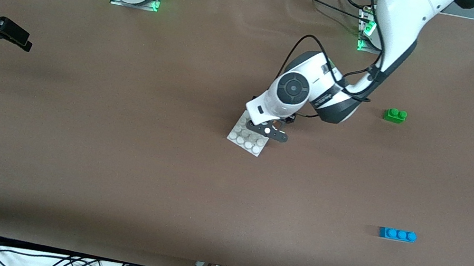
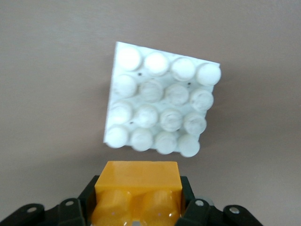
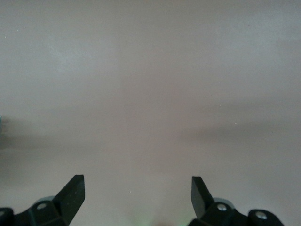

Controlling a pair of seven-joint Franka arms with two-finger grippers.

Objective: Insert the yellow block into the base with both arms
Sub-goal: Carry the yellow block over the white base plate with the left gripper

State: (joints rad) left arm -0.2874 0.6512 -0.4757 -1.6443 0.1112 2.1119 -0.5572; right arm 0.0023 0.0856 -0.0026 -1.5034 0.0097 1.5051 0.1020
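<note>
My left gripper (image 1: pixel 272 132) is shut on the yellow block (image 2: pixel 137 181) and holds it just over the edge of the white studded base (image 1: pixel 243 139) in the middle of the table. In the left wrist view the block sits between the black fingers (image 2: pixel 89 195), with the base (image 2: pixel 160 110) flat on the table under it. In the front view the hand hides the block. My right gripper (image 1: pixel 17 37) is open and empty over bare table at the right arm's end; the right wrist view (image 3: pixel 136 188) shows only brown table between its fingers.
A green two-stud brick (image 1: pixel 395 115) lies toward the left arm's end of the table. A blue three-stud brick (image 1: pixel 397 234) lies nearer the front camera at that same end. Cables hang off the table's front edge.
</note>
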